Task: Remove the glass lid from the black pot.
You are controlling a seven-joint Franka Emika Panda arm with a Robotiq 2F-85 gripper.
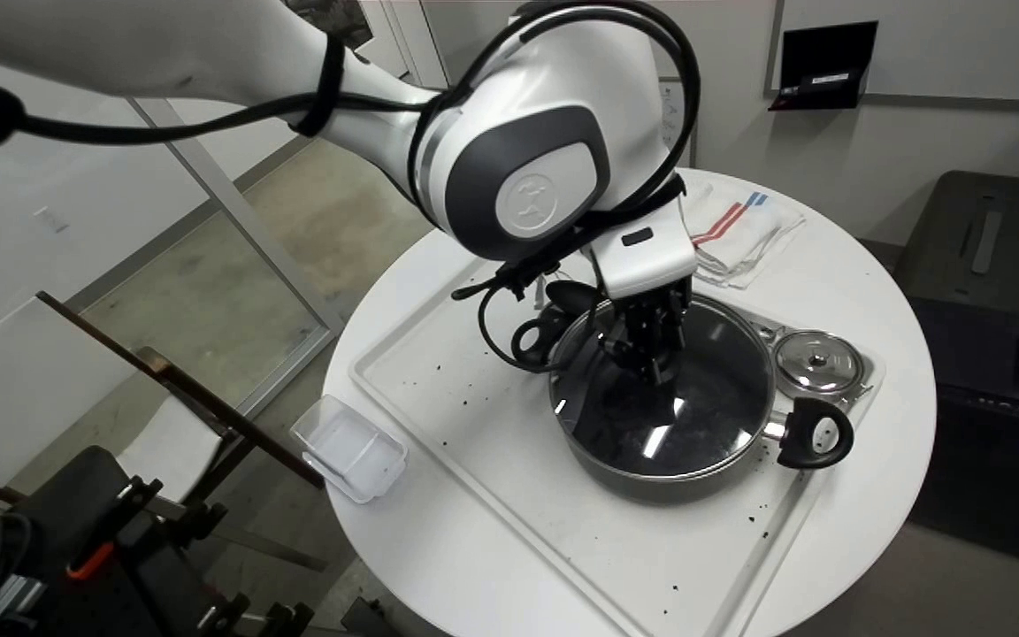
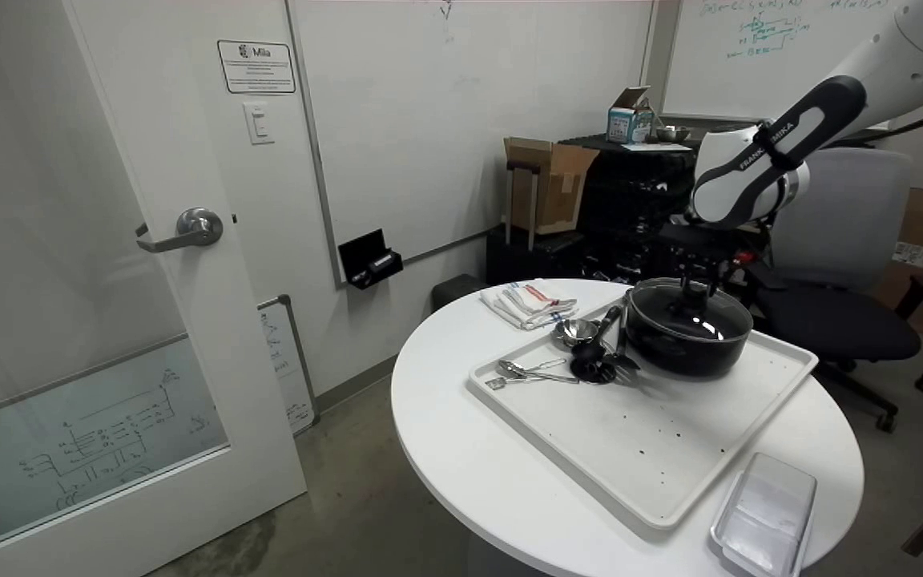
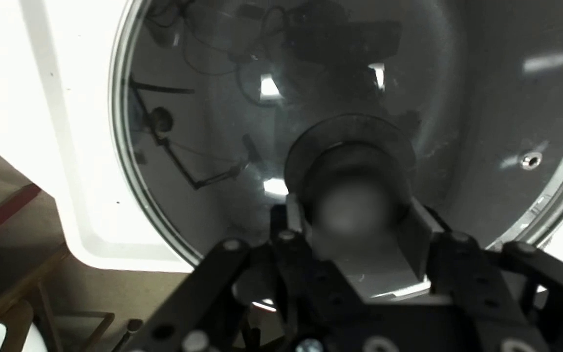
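The glass lid (image 1: 616, 429) lies on the black pot (image 1: 651, 494), and both also show in an exterior view, the lid (image 2: 670, 314) on top of the pot (image 2: 686, 353). In the wrist view the lid (image 3: 213, 142) fills most of the picture, with its black knob (image 3: 352, 161) blurred between my fingers. My gripper (image 3: 357, 210) points down over the lid's centre. Its two pads touch the knob's sides and look shut on it. The gripper also shows in both exterior views (image 1: 662, 376) (image 2: 698, 290). The pot's far handle is partly hidden by a cable.
The pot stands on a white tray (image 1: 474, 460) on a round white table (image 2: 437, 401). Black utensils (image 2: 594, 365) and silver tools (image 2: 530, 373) lie beside it. A small silver lid (image 1: 819, 363), a folded towel (image 1: 739, 234) and a clear plastic container (image 1: 355, 451) are around it.
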